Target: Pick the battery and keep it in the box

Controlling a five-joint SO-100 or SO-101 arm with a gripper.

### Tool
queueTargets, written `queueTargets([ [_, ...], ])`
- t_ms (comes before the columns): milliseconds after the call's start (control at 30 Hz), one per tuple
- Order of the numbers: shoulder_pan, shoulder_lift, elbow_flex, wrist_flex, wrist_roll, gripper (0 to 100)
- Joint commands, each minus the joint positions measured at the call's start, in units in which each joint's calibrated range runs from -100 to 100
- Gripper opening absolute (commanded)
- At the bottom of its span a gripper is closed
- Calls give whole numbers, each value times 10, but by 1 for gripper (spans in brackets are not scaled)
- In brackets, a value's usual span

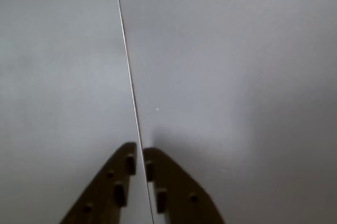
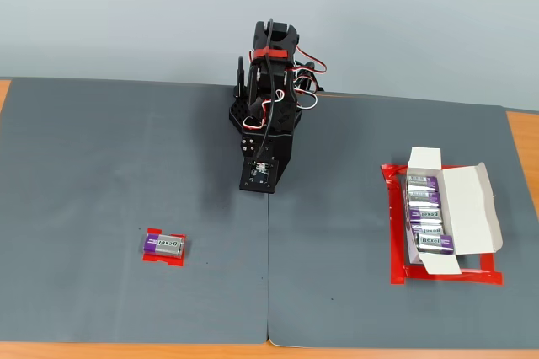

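Dark, blurred gripper [image 1: 140, 153] fingers fill the bottom of the wrist view, their tips drawn nearly together with only a thin slit between them and nothing held; beneath them is bare grey mat [image 1: 226, 77], crossed by the thin pale seam [image 1: 129, 71] where two sheets meet. Seen from the fixed view, the black arm [image 2: 268, 115] sits folded at the far middle of the table, its head pointing down at that seam, well apart from both of the task's things. A small rectangular purple-and-silver battery pack [image 2: 164, 245] lies flat on a red tape patch [image 2: 152, 259] toward the near left of the fixed view, untouched. Over on the right, the shallow white cardboard box [image 2: 472, 207] lies open with its flaps spread inside a red tape frame [image 2: 396, 233], and a row of similar purple packs [image 2: 428, 211] already fills much of it; I cannot tell exactly how much room remains. My judgement is that the pick has not begun: the arm looks parked, so the reach is the step in hand. Next, the gripper would need to swing toward the left of the fixed view, spread its fingers wider than the pack, line them across its short sides, and descend squarely before closing.
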Motion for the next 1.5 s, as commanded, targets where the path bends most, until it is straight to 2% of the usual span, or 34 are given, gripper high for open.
queueTargets([
  [0,0,3,-36,1,0,2],
  [567,1,6,-36,-5,3,2],
  [700,7,20,-51,-36,5,2],
  [1033,7,199,-135,-182,5,2],
  [1267,25,341,-265,-190,5,2],
  [1467,85,460,-378,-190,6,2],
])
